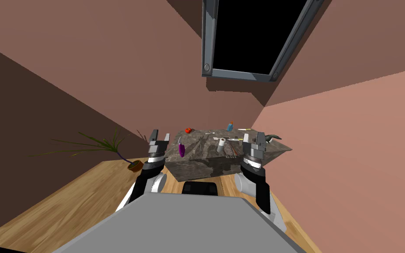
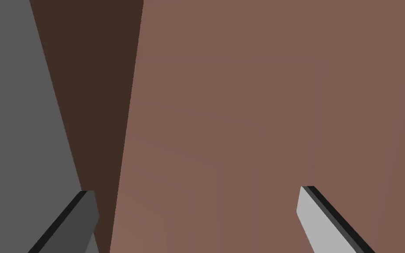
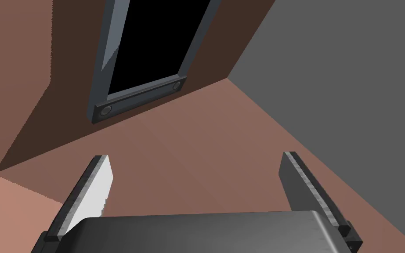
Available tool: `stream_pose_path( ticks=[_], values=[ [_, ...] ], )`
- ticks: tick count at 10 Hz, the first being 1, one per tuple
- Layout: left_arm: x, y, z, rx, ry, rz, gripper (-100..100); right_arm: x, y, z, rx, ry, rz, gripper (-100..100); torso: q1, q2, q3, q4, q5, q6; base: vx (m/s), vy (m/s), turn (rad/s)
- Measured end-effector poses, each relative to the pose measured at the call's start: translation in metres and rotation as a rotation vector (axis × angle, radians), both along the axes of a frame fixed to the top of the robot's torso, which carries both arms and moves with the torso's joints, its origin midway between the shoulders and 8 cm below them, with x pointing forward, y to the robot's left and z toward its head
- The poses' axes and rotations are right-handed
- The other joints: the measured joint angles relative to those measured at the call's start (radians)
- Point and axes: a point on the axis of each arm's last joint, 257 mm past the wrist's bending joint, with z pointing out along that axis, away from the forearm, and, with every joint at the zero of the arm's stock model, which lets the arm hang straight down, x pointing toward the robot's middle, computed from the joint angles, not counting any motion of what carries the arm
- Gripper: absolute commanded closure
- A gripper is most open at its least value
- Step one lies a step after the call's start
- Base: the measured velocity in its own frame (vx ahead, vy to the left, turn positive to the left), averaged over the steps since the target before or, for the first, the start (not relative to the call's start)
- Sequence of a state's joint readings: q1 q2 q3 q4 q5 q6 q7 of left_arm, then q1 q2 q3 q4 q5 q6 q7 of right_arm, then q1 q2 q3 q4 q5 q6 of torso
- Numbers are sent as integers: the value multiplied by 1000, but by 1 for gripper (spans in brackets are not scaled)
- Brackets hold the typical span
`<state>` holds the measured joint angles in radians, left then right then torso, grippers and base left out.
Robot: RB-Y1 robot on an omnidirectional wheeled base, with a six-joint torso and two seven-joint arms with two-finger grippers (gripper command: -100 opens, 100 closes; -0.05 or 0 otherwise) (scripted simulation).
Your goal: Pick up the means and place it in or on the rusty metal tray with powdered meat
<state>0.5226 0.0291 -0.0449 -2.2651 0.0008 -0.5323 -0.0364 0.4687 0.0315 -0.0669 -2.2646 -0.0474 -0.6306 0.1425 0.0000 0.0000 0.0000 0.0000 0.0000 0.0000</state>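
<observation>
Brown walls (image 1: 109,66) are enclosing a dark mottled table (image 1: 193,171) crowded with small items (image 1: 220,145); the means is presumably lying among them, too small to identify. Both the left gripper (image 1: 160,133) and the right gripper (image 1: 253,136) are hovering, fingers apart, likely risking a wrong pick or knocked neighbours.

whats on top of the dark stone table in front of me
On the table: a purple thing, a small red thing, a blue bottle, a white cylinder and thin items too small to name. The right gripper covers part of the top.
</observation>
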Motion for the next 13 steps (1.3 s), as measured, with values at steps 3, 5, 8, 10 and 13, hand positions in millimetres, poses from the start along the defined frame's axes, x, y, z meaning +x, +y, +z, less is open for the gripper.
stream_pose_path(
  ticks=[3, 5, 8, 10, 13],
  values=[
    [12, 4, -4, -4, 36, -51, -100, 0, 0, 0, 0, 0, 0, 0, -6, 3, 1, 1, -1, 0, -38, -88, -26],
    [23, 11, -8, -31, 67, -86, -100, 0, 0, 0, 0, 0, 0, 0, -6, 2, 1, 1, -1, 0, -34, -90, -42],
    [41, 23, -17, -87, 119, -126, -100, 0, 0, 0, 0, 0, 0, 0, -7, 1, 1, 0, -2, 0, -23, -110, -29],
    [53, 33, -20, -131, 147, -149, -100, 0, 0, 0, 0, 0, 0, 0, -7, 2, 1, 0, -2, 0, -34, -95, -43],
    [67, 44, -25, -194, 187, -173, -100, 0, 0, 0, 0, 0, 0, 0, -5, 2, 1, 0, -1, 0, -23, -77, -33]
  ],
)
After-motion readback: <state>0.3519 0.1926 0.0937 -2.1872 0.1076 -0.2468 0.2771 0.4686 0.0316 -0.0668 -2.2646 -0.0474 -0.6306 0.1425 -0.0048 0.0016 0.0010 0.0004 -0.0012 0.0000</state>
